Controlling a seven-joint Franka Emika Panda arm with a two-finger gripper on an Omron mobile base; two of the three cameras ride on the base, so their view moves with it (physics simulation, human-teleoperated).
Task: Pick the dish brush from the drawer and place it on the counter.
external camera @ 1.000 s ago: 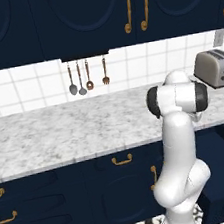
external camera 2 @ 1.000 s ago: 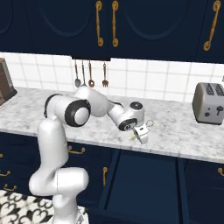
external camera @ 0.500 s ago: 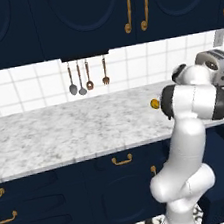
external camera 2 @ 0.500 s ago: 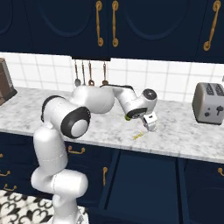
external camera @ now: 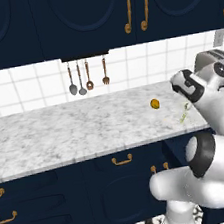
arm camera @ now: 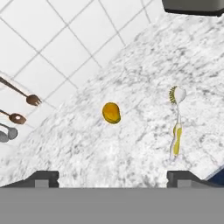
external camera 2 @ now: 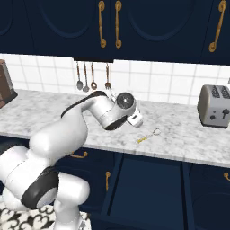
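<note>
Marbled table point(arm camera: 144, 57) carrying dish brush point(arm camera: 176, 127), lying flat beside yellow ball point(arm camera: 111, 113); end effector point(arm camera: 113, 179) hovering above, released, fingers spread wide.

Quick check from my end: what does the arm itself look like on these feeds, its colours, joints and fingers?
The arm is glossy white with rounded, tube-like links and dark, near-black bands at the joints. In the right base view its wrist ends in a grey round cap above a white hand block. The gripper has two small dark grey, square-tipped fingers. No cables or markings are visible.

Toaster point(external camera 2: 215, 106), yellow ball point(arm camera: 111, 113), hanging utensils point(external camera: 87, 79).
</note>
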